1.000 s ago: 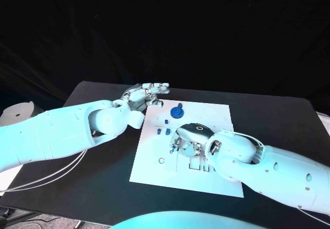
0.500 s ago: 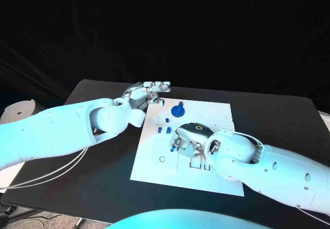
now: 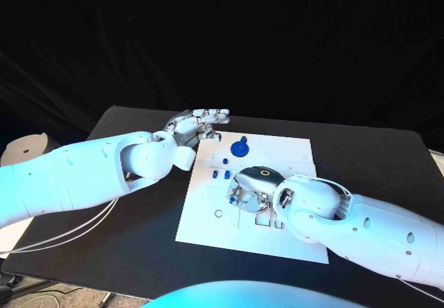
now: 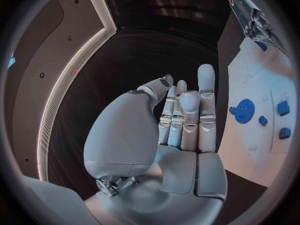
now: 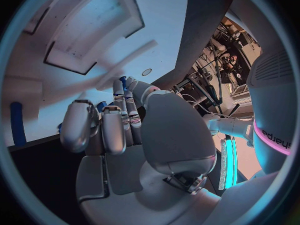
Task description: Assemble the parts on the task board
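The white task board [image 3: 208, 228] lies in the middle of the black table. A blue gear [image 3: 239, 150] stands near its far edge, with small blue parts [image 3: 220, 174] just nearer. My left hand [image 3: 197, 122] hovers at the board's far left corner, fingers straight and side by side, holding nothing; the left wrist view shows my left hand [image 4: 181, 120] beside the gear [image 4: 242, 108]. My right hand [image 3: 249, 192] hangs over the board's middle with fingers curled down. In the right wrist view a small blue part [image 5: 124, 80] sits pinched between the thumb and a fingertip of my right hand [image 5: 119, 130].
Dark slots [image 3: 268, 221] are cut into the board next to my right hand. A long blue piece [image 5: 17, 122] lies on the board in the right wrist view. A pale round object [image 3: 23, 147] stands off the table's left edge.
My right hand has turned and shifted slightly over the board's middle. The left hand has stayed where it was.
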Robot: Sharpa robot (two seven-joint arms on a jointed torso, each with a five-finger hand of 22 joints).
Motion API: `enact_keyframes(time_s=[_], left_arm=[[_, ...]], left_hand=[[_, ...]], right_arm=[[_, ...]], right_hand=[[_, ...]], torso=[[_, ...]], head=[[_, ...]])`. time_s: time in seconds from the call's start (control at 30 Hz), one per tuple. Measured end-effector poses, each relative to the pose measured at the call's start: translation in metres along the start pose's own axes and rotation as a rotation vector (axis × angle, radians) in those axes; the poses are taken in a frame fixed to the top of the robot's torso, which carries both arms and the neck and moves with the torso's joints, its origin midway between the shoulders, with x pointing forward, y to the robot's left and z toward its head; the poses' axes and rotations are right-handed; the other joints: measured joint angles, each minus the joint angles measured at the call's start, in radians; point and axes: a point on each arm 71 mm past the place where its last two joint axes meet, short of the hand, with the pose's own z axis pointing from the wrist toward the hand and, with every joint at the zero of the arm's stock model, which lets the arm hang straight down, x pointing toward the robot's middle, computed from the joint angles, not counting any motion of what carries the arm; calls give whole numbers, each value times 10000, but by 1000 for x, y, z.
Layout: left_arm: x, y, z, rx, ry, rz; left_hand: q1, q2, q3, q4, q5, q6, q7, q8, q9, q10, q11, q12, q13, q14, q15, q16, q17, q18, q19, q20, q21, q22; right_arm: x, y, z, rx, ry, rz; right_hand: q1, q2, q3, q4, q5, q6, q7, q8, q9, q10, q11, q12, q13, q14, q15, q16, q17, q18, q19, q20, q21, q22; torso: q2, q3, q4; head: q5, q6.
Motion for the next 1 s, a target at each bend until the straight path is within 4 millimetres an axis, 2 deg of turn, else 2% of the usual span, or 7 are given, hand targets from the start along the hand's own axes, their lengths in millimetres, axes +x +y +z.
enact_keyframes(time_s=[0.1, 0.23, 0.4, 0.63, 0.83, 0.93, 1.0], left_arm=[[0, 0, 0, -5, 8, -2], [0, 0, -1, -8, -2, 1], [0, 0, -1, -15, -2, 1], [-1, 0, -1, -31, -3, 1], [-1, 0, -1, -48, -2, 0], [-2, 0, -1, -52, -19, 5], [-3, -1, -2, -54, -36, 14]], left_hand=[[0, 0, 0, 0, 0, 0, 0, 0, 0, 0, 0, 0, 0, -6, -7, 0, 0, -1, 0, 0, 0, 0], [0, 0, -27, 27, 0, 0, 0, 0, 0, -72, 1, 43, -1, -26, -24, 0, -35, 0, 0, 0, 0, -16], [0, 0, -26, 27, 0, 0, 0, 0, 0, -72, 1, 58, -1, -26, -24, 0, -43, -1, 0, 0, 0, -15], [0, 0, -26, 27, 0, 0, 0, 0, 1, -72, 1, 58, -2, -26, -24, 0, -42, 0, 0, 0, 0, -15], [0, 0, -26, 27, 0, 0, 0, 0, 1, -72, 1, 58, -2, -26, -23, 0, -42, -1, 0, 0, 0, -15], [0, 0, -26, 27, 0, 0, 0, 0, 1, -72, 1, 58, -2, -25, -23, 0, -42, -1, 0, 0, 0, -15], [0, 0, -26, 27, 0, 0, 0, 0, 1, -72, 1, 58, -2, -25, -23, 0, -42, 0, 0, 0, 0, -14]], right_arm=[[0, 0, 1, -3, 10, -19], [0, 1, 2, -6, -19, -27], [1, 0, 2, 22, -131, 3], [1, -5, -3, 168, -343, 34], [-6, -15, -22, 438, -590, 57], [-20, -25, -35, 652, -857, -37], [-33, -35, -44, 893, -1077, -183]], right_hand=[[-190, -190, -312, 33, 72, -517, 69, -36, -146, -723, 106, -7, 8, 11, 41, -43, -78, 0, -21, 128, -28, -85], [-203, -203, -662, 3, 72, -912, 104, -37, -208, -1184, 129, -12, 21, 11, 113, -61, -127, 0, -68, 175, -76, -134], [-203, -203, -793, -23, 71, -1012, 128, -37, -208, -1353, 137, -12, 16, 11, 113, -61, -156, -1, -68, 175, -113, -174], [-144, -148, -855, -31, 136, -1042, 156, -37, -207, -1584, 292, 28, -3, 11, 113, -61, -191, 0, -68, 174, -113, -197], [-121, -126, -1052, -79, 147, -1041, 156, -36, -207, -1473, 225, 153, 42, 11, 113, -122, -289, 0, -105, 211, -186, -300], [-124, -129, -1301, -72, 246, -1116, 81, -36, -206, -1479, 222, 153, 29, 11, 113, -176, -340, 0, -105, 210, -228, -353], [-200, -206, -1571, -59, 320, -1239, -39, -36, -206, -1770, 230, 124, 14, 11, 113, -176, -352, -1, -105, 210, -228, -354]], torso=[[-1, -1, 2], [-2, -1, 7], [-7, -1, 7], [-1, 6, 2], [0, 10, 4], [0, 10, -2], [-1, 9, -16]], head=[[-5, 0], [6, 1], [16, 2], [12, 16], [-41, 56], [-76, 78], [-107, 105]])
